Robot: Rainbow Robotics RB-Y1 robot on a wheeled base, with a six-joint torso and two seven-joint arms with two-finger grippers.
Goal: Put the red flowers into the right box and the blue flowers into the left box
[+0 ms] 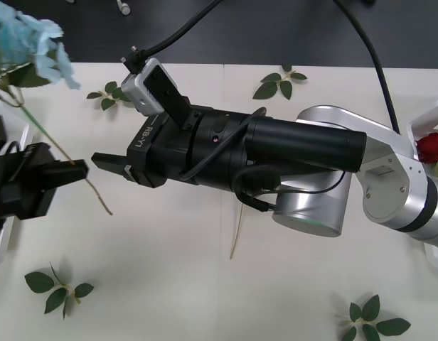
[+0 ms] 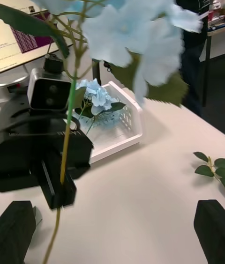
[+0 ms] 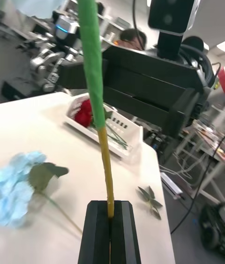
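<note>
Table [image 1: 169, 284] surface is white and flat, with loose leaf sprigs [image 1: 57, 290] scattered toward its corners and a busy workroom behind it. Open tabletop lies between the two boxes. The left box [image 2: 123, 123], at the table's left edge, already holds a blue flower [image 2: 96, 95]. The right box [image 3: 123, 134], at the table's right edge, holds a red flower [image 3: 84, 113]. Another blue flower [image 3: 16, 189] lies flat on the table, apparently well apart from the right box. The left gripper [image 1: 73, 170] reaches in beside the left box, its fingers [image 3: 110, 226] pressed together on the stem of a held blue flower [image 1: 23, 39], bloom raised. The right gripper [image 1: 109, 165] stretches across the table toward it, fingers [image 2: 210, 226] spread apart, holding nothing.
</note>
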